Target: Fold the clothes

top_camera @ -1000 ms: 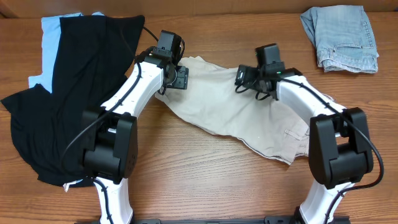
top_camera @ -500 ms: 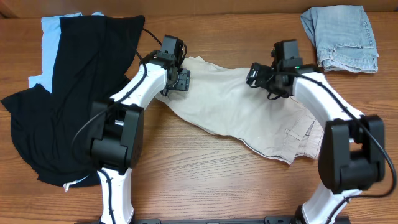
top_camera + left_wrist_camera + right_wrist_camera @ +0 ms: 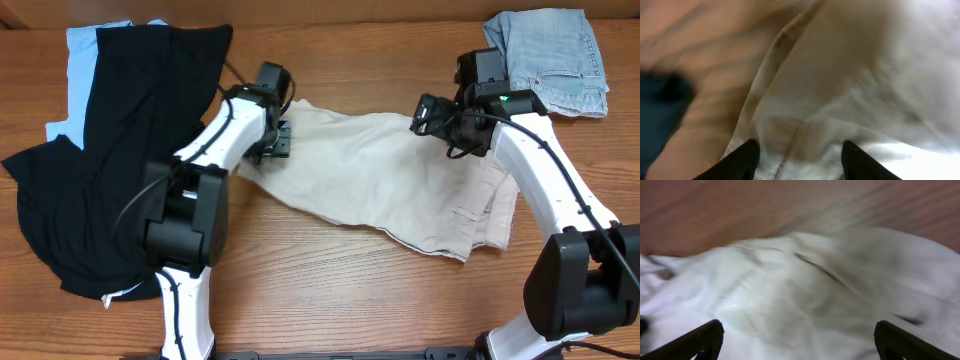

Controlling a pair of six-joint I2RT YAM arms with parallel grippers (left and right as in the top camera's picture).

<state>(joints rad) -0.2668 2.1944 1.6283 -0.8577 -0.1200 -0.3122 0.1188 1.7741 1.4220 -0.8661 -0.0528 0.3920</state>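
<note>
The beige khaki shorts point(image 3: 380, 180) lie spread across the middle of the table. My left gripper point(image 3: 278, 141) sits low over their left end, jaws open, with beige cloth and a seam showing between its fingertips point(image 3: 747, 157). My right gripper point(image 3: 432, 114) is at the shorts' far right edge, jaws wide open well above the cloth point(image 3: 800, 295). In the wrist views the left gripper point(image 3: 801, 161) and the right gripper point(image 3: 802, 341) hold nothing. A black garment point(image 3: 130, 130) lies on a light-blue one point(image 3: 80, 55) at the left. A folded pale denim garment point(image 3: 550, 60) lies at the back right.
The wooden table point(image 3: 330, 300) shows bare along the front and between the shorts and the denim. The black garment reaches close to my left arm's base.
My right gripper has moved right and up, my left gripper slightly left. The shorts now lie flatter and stretched wider between them.
</note>
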